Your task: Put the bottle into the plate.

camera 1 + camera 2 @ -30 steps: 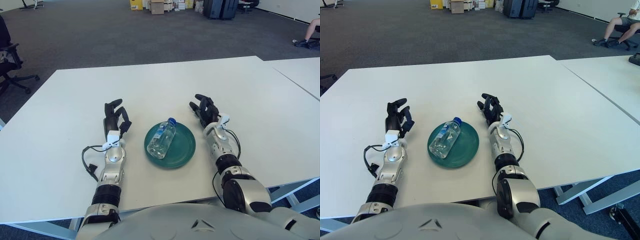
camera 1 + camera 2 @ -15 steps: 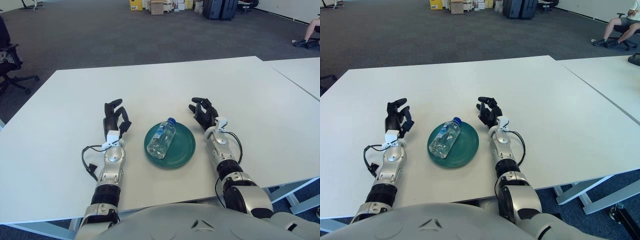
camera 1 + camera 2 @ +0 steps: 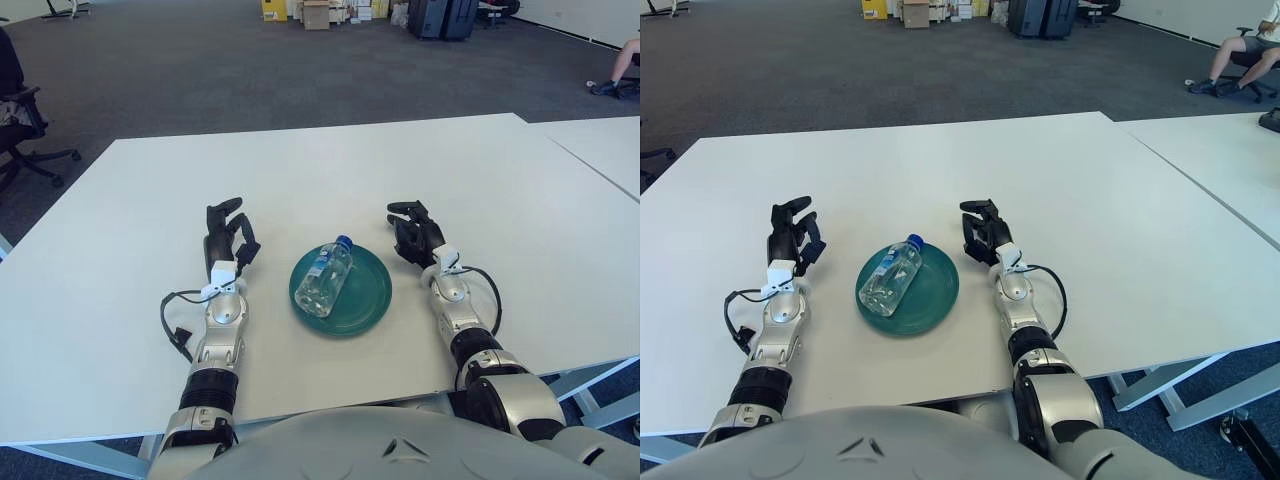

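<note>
bottle [image 3: 326,277] lies on its side inside the green plate [image 3: 370,298], blue cap pointing away from the robot, body across the plate's left half. Lying flat it can't tip, and the rim should stop it rolling. Judging by that, the placement is done.

right hand [image 3: 413,234]: just right of the plate, level with its far edge, not touching plate or bottle. Fingers loosely curled, holding nothing. Palm faces inward toward the plate, which fits a hand that has let go and is clear of the rim. Can't tell whether it touches the surface [image 3: 130,220] or sits just above it.

left hand [image 3: 226,240]: idle, shows left of the plate, level with the bottle's cap end. Fingers relaxed, half curled, empty. Forearm runs back toward the robot with a black cable loop [image 3: 172,318] beside it on the outer side.

Both hands flank the plate at about the same reach, one on each side, so neither blocks the view of bottle or plate.

Risk, if any: a bump on the plate's right rim from the right hand could roll the bottle. Otherwise nothing left to do but keep clear.
</note>
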